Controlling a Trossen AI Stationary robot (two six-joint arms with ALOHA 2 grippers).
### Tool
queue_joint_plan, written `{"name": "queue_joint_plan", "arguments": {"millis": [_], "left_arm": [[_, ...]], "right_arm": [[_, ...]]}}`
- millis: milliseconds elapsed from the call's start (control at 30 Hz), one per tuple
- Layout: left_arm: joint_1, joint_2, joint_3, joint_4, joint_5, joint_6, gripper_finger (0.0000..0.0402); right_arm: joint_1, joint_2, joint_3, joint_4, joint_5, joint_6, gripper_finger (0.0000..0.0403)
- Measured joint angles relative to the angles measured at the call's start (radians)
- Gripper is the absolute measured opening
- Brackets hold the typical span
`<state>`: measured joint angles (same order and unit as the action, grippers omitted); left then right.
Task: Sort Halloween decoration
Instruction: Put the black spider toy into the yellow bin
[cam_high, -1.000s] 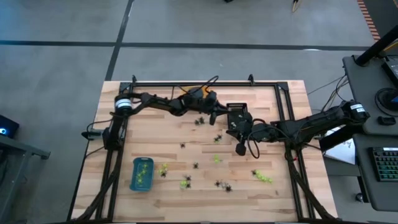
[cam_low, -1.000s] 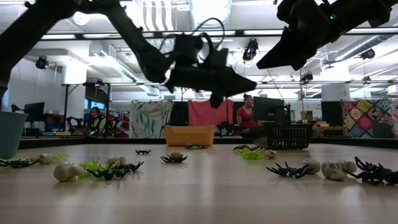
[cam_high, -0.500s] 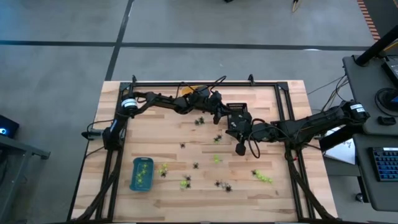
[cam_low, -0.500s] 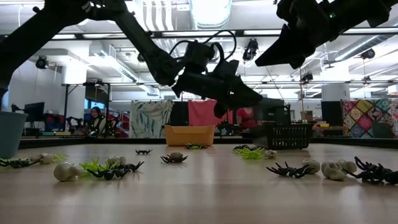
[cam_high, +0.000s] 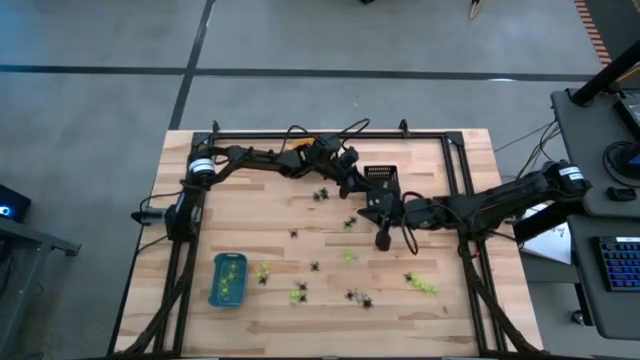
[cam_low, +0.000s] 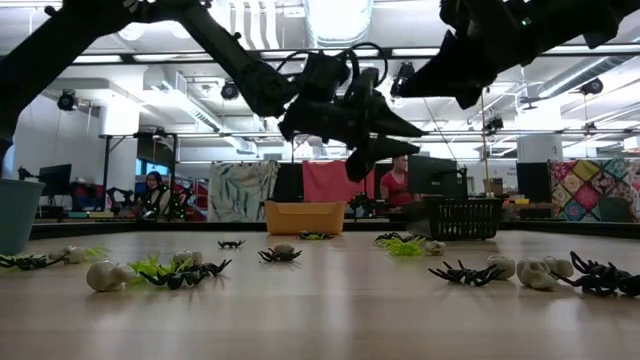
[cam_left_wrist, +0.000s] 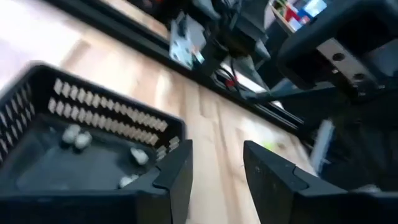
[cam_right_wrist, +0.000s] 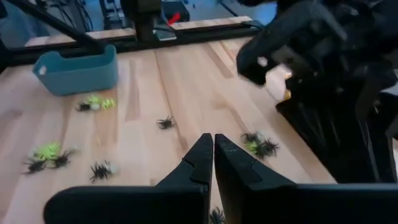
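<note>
The left gripper (cam_left_wrist: 214, 180) hangs with its fingers spread and empty above the black tray (cam_left_wrist: 93, 152), which holds whitish trinkets (cam_left_wrist: 73, 137). The right gripper (cam_right_wrist: 213, 163), fingers pressed together, hovers near the table's middle. Spiders (cam_high: 357, 297) and green trinkets (cam_high: 425, 287) lie scattered across the near table (cam_high: 270, 320); more sit in the blue tray (cam_high: 227, 280).

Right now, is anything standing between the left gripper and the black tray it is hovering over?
Nothing visible does. The left gripper hangs open just above the black tray at the table's far side, with only air below its fingers. A few whitish trinkets lie in the tray. The right gripper waits shut nearby.
</note>
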<state>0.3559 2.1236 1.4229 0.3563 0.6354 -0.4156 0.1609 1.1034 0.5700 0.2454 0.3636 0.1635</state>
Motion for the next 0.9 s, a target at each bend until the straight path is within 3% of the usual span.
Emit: {"name": "queue_joint_plan", "arguments": {"millis": [267, 567, 733, 900], "left_arm": [[-0.053, -0.234, -0.086, -0.094, -0.037, 0.044, 0.0116], [-0.113, -0.629, -0.356, -0.129, -0.179, 0.090, 0.0116], [-0.166, -0.840, -0.513, -0.123, -0.272, 0.106, 0.0116], [-0.199, -1.010, -0.658, -0.130, -0.336, 0.113, 0.0115]], "right_arm": [[0.035, 0.144, -0.002, 0.286, -0.006, -0.046, 0.0009], [0.041, 0.330, 0.005, 0.546, -0.006, -0.060, 0.0009], [0.020, 0.376, 0.034, 0.513, -0.006, 0.103, 0.0009], [0.016, 0.378, 0.127, 0.207, -0.079, 0.303, 0.0009]]}}
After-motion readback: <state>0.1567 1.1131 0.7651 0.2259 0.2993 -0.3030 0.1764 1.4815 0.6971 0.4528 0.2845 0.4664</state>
